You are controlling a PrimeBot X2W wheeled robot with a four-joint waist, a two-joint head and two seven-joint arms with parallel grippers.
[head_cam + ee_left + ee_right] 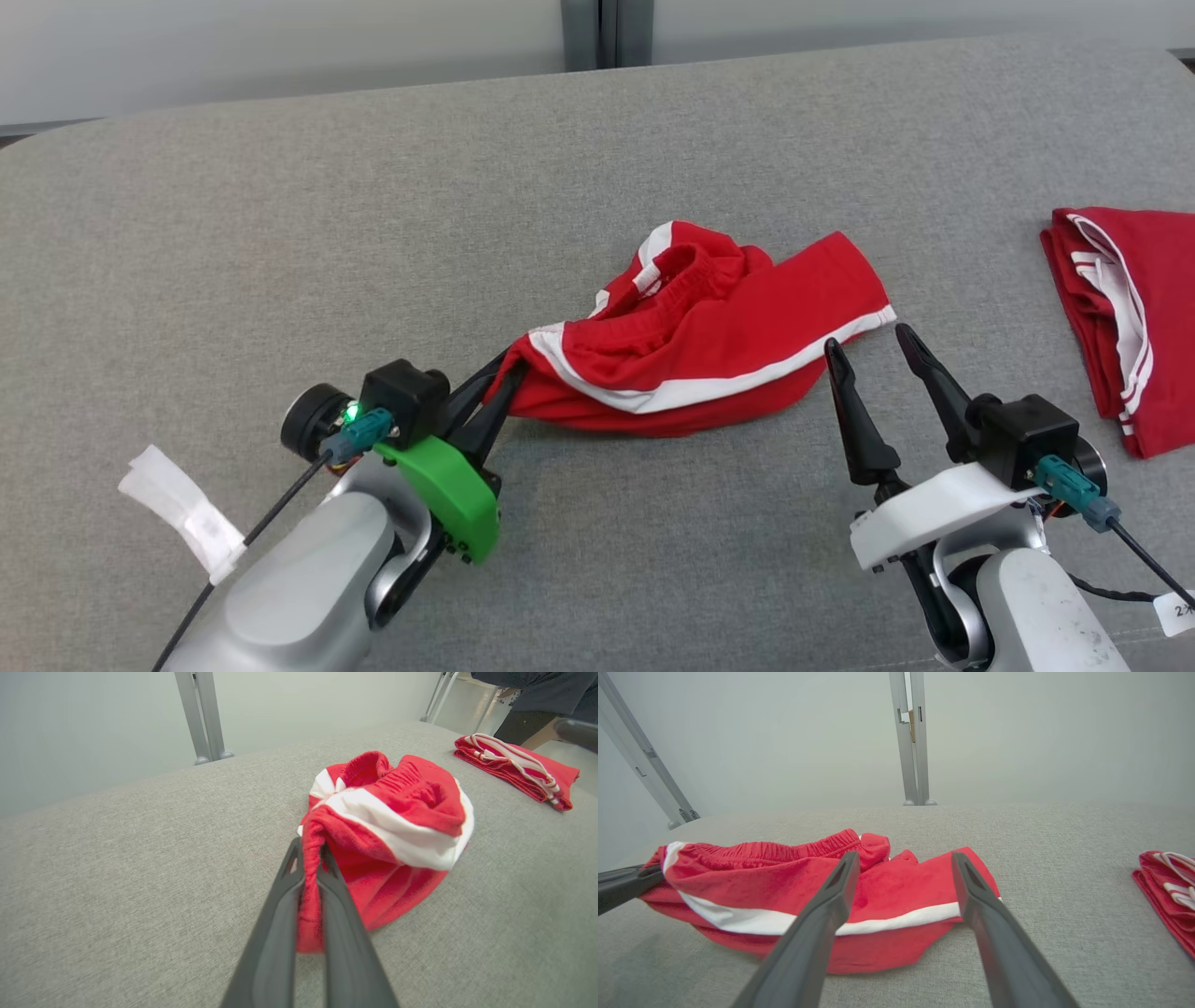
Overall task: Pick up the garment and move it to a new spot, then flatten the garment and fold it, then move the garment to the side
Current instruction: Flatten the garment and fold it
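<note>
Red garment (709, 345), white-striped, lies crumpled at centre of grey padded surface (280, 233). Left gripper (499, 387) pinched tight on its left edge. Right gripper (867, 337): jaws wide apart, empty, just beside right hem. Folded red cloth (1120, 317) far right.

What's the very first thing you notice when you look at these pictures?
The bright red shorts with white stripes, crumpled in the middle of the grey table, jump out first. The left end effector pinches their left end, and the right end effector stands open just short of their right end. A folded cloth, red too, lies at the table's far right.
</note>
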